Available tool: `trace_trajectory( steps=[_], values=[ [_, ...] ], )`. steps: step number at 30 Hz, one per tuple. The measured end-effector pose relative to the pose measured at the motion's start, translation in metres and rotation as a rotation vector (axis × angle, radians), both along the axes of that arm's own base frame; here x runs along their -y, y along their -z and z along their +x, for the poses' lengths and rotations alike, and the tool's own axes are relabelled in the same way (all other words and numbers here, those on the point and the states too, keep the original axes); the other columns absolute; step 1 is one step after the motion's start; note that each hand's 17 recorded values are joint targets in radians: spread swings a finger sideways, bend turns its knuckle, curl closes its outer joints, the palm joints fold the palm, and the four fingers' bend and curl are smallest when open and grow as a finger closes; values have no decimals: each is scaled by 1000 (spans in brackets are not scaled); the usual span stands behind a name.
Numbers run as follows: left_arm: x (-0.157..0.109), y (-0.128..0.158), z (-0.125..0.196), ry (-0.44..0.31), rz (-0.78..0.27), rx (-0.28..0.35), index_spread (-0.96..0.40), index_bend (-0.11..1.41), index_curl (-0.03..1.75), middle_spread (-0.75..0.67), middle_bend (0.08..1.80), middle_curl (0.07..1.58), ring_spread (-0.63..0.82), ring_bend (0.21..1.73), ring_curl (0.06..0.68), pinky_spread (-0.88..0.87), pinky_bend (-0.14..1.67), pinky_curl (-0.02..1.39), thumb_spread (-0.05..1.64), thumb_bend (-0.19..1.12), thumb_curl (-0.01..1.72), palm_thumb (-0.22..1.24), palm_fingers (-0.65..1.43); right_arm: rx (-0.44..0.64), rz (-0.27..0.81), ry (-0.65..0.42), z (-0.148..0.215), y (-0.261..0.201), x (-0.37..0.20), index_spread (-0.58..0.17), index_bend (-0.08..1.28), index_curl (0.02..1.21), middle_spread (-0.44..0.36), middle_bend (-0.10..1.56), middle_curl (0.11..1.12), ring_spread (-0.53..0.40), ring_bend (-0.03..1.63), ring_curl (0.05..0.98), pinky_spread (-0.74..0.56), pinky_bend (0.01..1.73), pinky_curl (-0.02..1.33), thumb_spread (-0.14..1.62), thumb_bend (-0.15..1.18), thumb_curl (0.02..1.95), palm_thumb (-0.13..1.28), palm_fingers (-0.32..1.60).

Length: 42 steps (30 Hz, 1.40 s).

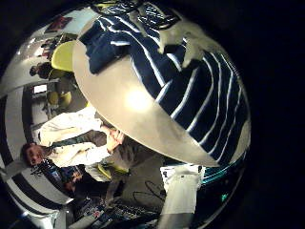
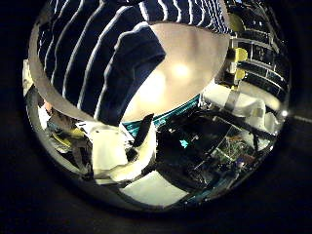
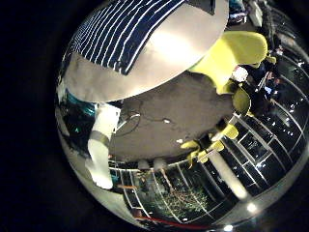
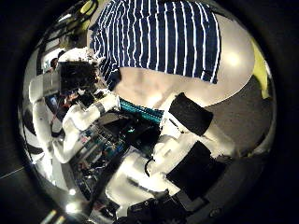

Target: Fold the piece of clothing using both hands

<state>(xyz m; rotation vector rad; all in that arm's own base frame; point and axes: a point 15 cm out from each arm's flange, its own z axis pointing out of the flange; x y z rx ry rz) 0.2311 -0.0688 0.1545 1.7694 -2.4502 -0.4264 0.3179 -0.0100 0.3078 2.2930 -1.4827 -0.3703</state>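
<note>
A striped piece of clothing (image 1: 181,67) lies spread on a round, light table (image 1: 119,95). Much of the garment shows in every palm view, so both palms are well off it. It lies flat with one edge near the table's rim (image 4: 168,37). Nothing is held in either hand. Fingers of my left hand (image 1: 143,11) show at the view's edge over the cloth, uncurled. In the right thumb side view my right hand's own finger (image 4: 192,117) reaches in beside the table, and another hand (image 4: 79,79) hangs beside the table's rim with relaxed fingers.
Chairs (image 3: 237,48) stand around the table on the floor. A white arm (image 3: 101,145) hangs beside the table's edge (image 3: 174,53). A bare strip of tabletop (image 2: 171,78) lies beside the cloth (image 2: 97,49).
</note>
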Motion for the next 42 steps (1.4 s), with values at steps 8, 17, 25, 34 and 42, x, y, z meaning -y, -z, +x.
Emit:
trace_trajectory(
  steps=[8,17,25,34,42],
  values=[
    [-2,11,-5,1,44,-71,74,83,249,81,548,507,-17,954,256,-94,836,464,950,12,333,392,561,-21,-6,9,-7,-3,0,-385,181,384,-93,222,396,-55,482,278,337,280,264,1275,-14,345,642,415],
    [-7,-5,16,-29,45,-4,-156,278,222,-211,736,787,-393,1407,462,-485,1311,636,1044,120,428,806,940,-52,-7,3,-9,9,-2,-376,168,372,-94,221,399,-55,485,275,329,287,261,1255,-18,348,636,413],
    [-8,-22,24,-33,40,7,-341,470,310,-370,771,1002,-428,1470,518,-530,1395,682,1096,95,484,887,891,-41,16,-7,-8,38,-25,-299,127,311,-132,333,444,-164,663,326,198,346,265,1171,-24,355,600,477],
    [-7,-32,29,-21,45,-9,-471,557,432,-475,775,1182,-428,1535,548,-540,1472,703,1122,35,518,914,813,-15,-14,-11,-22,96,-51,-263,152,298,-172,427,504,-245,779,384,71,414,271,1085,-27,363,599,420],
    [-7,-40,31,-10,52,-35,-533,558,570,-522,782,1279,-423,1574,558,-533,1518,707,1139,-9,539,921,769,-11,-50,-19,-36,119,-62,-255,180,324,-177,467,550,-269,814,417,13,476,270,1052,-26,358,577,355]
  ],
)
